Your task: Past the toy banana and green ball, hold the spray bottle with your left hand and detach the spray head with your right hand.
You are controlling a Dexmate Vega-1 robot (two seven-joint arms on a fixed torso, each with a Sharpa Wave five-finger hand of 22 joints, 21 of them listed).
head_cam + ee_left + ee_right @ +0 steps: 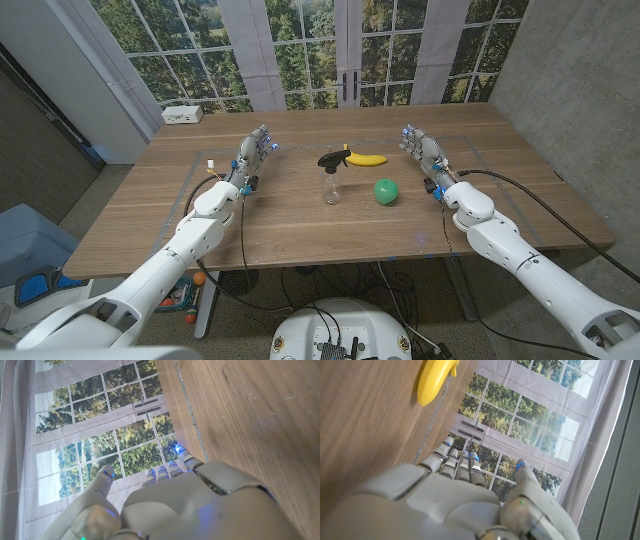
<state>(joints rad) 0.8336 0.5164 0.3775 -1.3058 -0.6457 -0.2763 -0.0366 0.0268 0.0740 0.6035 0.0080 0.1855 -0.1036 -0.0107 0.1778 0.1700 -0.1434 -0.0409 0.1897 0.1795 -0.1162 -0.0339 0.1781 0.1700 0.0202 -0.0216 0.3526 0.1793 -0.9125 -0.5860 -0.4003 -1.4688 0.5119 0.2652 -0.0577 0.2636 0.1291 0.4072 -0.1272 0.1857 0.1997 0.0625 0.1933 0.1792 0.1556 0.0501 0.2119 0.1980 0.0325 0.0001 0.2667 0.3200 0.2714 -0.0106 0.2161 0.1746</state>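
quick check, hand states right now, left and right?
Left hand: open, fingers extended, holding nothing.
Right hand: open, fingers extended, holding nothing.

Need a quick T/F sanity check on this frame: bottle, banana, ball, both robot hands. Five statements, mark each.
1. The spray bottle stands upright with its black spray head on. True.
2. The left robot hand grips the spray bottle. False: it holds nothing, fingers apart, well to the bottle's left.
3. The toy banana lies just behind the bottle, nearer the windows. True.
4. The green ball sits on the bottle's left side. False: it sits to the bottle's right.
5. The right robot hand pinches the spray head. False: it is open and apart from the bottle, right of the banana.
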